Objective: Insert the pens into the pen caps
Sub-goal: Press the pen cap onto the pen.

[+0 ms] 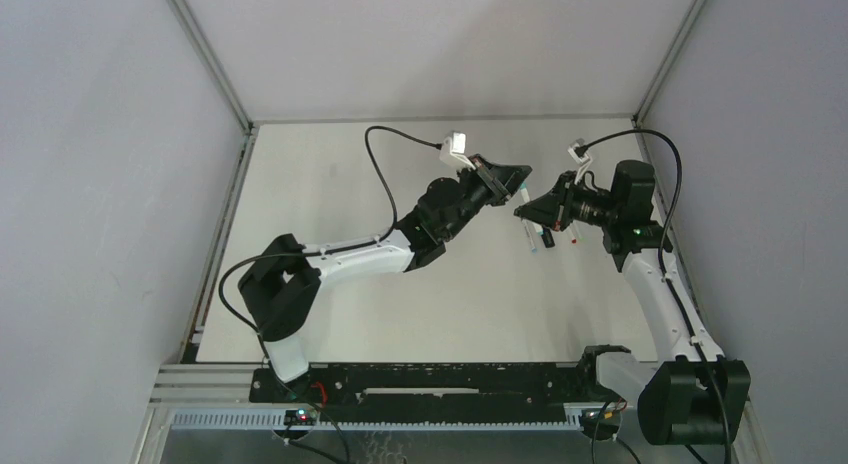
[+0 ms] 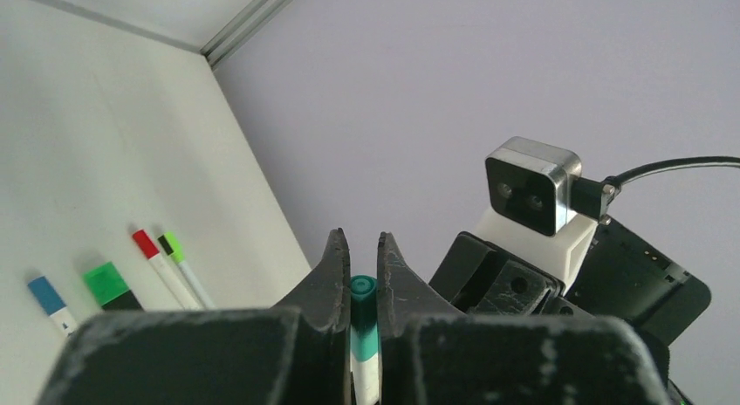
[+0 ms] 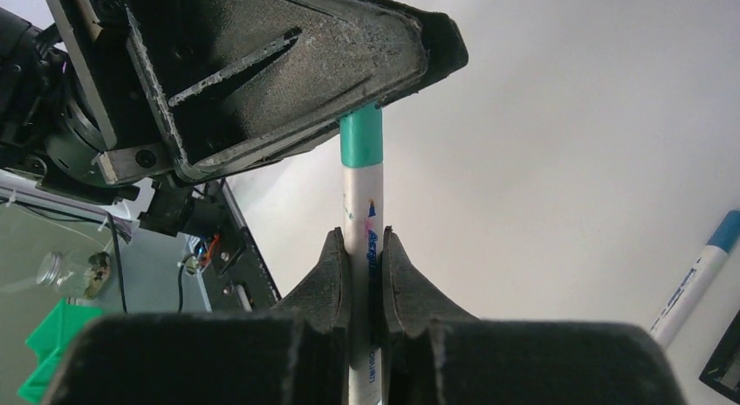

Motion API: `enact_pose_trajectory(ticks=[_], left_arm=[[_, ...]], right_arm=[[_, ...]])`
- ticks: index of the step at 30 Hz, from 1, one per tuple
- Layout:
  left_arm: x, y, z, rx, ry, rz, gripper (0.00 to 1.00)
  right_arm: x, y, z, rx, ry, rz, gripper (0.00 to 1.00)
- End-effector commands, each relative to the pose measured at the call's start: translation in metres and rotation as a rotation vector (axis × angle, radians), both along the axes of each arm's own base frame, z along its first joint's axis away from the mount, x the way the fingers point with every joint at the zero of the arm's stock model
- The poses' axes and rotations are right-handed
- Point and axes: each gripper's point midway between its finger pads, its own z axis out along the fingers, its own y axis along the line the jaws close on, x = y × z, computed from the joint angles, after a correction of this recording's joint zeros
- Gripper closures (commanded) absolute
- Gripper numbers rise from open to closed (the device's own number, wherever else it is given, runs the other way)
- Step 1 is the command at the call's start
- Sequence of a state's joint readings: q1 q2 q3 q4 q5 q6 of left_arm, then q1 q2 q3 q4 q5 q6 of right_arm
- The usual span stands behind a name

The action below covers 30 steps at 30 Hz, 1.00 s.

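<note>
- Top view: left pincer [image 1: 512,182] and right pincer [image 1: 532,211] meet above the bench [image 1: 330,194].
- Left wrist: left pincer pinches the teal cap [image 2: 363,293]; other pens [image 2: 159,264] lie on the bench, likely already capped.
- Right wrist: right pincer pinches the white pen [image 3: 359,209]; cap apparently seated.

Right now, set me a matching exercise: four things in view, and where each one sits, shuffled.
1 teal cap
2 white pen barrel
3 red-tipped pen
4 green-capped marker

A on table beside lime-tipped pen
B clamped in right gripper
C on table beside blue-tipped pen
D clamped in left gripper

Pairs: 1-D, 2-B, 3-A, 4-C
</note>
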State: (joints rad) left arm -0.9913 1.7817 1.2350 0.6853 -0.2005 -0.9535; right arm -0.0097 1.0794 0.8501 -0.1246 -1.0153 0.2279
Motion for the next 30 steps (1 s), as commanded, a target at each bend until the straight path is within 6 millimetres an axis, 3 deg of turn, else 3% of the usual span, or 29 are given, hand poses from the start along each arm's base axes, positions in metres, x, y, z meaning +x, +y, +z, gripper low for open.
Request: enact_pose_trajectory(ticks=[1,5,8,19,23,30], left_arm=[[-0.266,-0.064,-0.106,0.321,0.169,-0.883,1.00],[-0.259,-0.059,-0.095,0.289,0.140,-0.862,0.99],[-0.245,-0.050,-0.082,0.230,0.131,-0.811,0.93],[-0.193,0.002,-0.049,0.123,0.080,-0.565,0.45],[-0.186,0.021,-0.054,0.155,0.049,-0.522,0.34],[-0.171,0.055,-0.066,0.211,-0.009,-0.442,0.32]], right_arm=[[0.070,-0.030,0.085,-0.062,-0.407,-0.265,1.00],[0.056,-0.018,0.076,-0.054,-0.409,-0.162,1.00],[0.051,-0.016,0.067,-0.063,-0.393,-0.132,1.00],[0.038,-0.009,0.036,-0.078,-0.348,-0.051,1.00],[0.034,-0.008,0.033,-0.075,-0.350,-0.024,1.00],[0.016,-0.004,0.034,-0.045,-0.366,0.081,1.00]])
